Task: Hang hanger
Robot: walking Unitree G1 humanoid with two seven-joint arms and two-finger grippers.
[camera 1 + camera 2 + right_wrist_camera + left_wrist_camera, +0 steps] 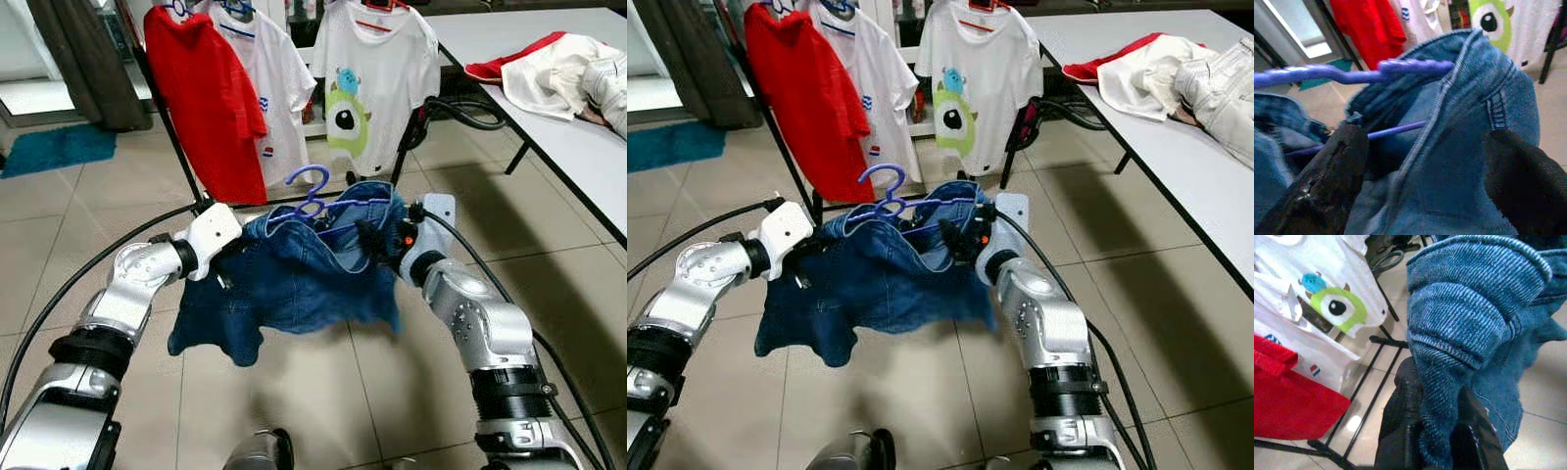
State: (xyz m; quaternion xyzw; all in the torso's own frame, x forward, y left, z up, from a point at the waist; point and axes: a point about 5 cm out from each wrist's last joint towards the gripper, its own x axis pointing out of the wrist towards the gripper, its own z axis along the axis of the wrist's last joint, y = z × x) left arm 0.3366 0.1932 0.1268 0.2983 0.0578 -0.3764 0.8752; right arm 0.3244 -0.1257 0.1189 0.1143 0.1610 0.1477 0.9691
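I see both arms raised at mid-frame in the head views, with a pair of blue denim shorts (294,279) between them above the tiled floor (294,392). Left gripper (1437,431): fingers (1400,431) clenched on a thick fold of the denim, fabric bunched between the two pads. Right gripper (1425,181): its black fingers (1337,171) stand wide open on either side of the waistband, the denim filling the space between them. The purple hanger (312,196) is threaded through the waistband; its hook sticks up above the shorts at centre frame, and in the right wrist view its bar crosses the upper left of the frame just above the waistband edge. The hanger hangs on nothing; it rides with the shorts. Behind it, upper centre of the head views, stands a black clothes rack (181,157) with a red shirt (201,98), a white shirt (274,88) and a white shirt with a green one-eyed monster print (367,78). At upper right, a white table (578,147) holds a heap of clothes (549,73). Black cables trail from both arms.
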